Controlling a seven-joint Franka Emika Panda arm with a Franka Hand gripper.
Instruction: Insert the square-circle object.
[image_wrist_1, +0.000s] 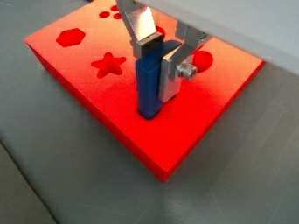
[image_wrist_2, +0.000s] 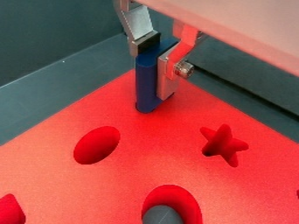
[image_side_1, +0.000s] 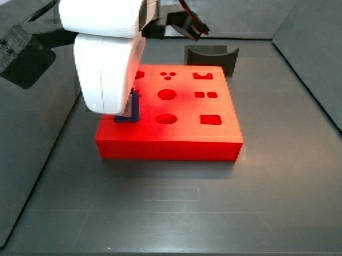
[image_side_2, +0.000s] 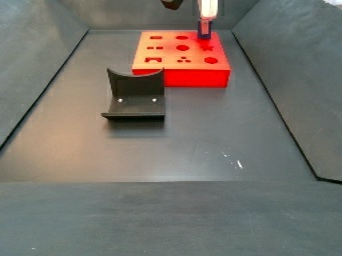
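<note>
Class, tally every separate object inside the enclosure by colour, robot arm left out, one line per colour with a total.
Red: 1, the flat red block with shaped holes
Blue: 1, the slim blue two-prong peg, held upright on the block by the pincer
Dark grey: 1, a cylinder sunk in a round hole
Black: 1, the L-shaped fixture
Total: 4

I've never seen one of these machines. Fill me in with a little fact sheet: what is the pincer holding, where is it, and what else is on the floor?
Pincer: over the red block's edge, shut on the blue peg
Blue peg: upright between the silver fingers, lower end at the block's top face
Red block: flat slab with cut-out holes, among them a star and a hexagon
Grey cylinder: sits in one round hole
Fixture: dark bracket on the floor, apart from the block
Insertion: cannot tell whether the peg has entered a hole
</note>
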